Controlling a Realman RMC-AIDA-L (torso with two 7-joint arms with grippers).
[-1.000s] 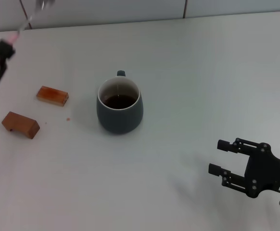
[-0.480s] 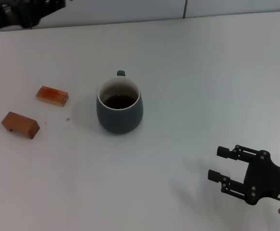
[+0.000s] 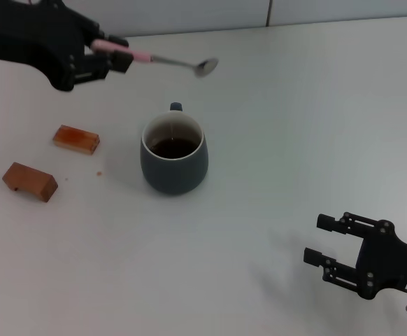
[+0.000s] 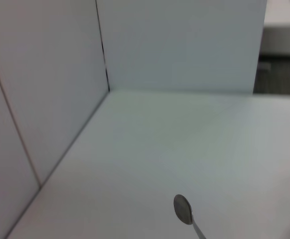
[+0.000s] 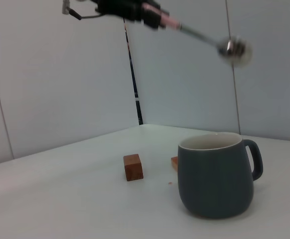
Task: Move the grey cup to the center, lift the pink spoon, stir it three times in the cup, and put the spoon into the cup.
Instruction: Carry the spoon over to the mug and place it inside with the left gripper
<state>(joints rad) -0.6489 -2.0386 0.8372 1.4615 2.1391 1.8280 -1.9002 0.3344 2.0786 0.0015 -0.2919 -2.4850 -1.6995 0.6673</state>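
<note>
A plain white bench [image 3: 273,140] fills the head view, with pale wall panels running along the top edge.

In the upper left of the frame, the left gripper [image 3: 116,56] reaches in on a black arm. It is clamped on the pale pink handle of the pink spoon [image 3: 168,61], which lies almost level in the air. The silver bowl points toward the middle of the frame and hangs above and beyond the rim of the grey cup [image 3: 174,155], clearly apart from it.

The cup stands upright near the middle of the bench, its small handle turned toward the wall, with dark liquid low inside. To its left lie two brown wooden blocks [image 3: 29,181], well apart from it.

In the lower right corner, the right gripper [image 3: 326,240] hovers low over bare bench with its fingers spread, holding nothing, far from the cup.

The likely risk is in the descent. The spoon is gripped far back on the handle and held nearly flat, so it would have to tilt steeply to enter the cup. A bowl that meets the rim instead could nudge or tip the cup and spill the liquid, or twist the spoon in the grip.

The left gripper's fingertips stand out against the pale bench. The left wrist view shows only the spoon's bowl, and the right wrist view shows the bowl blurred.
</note>
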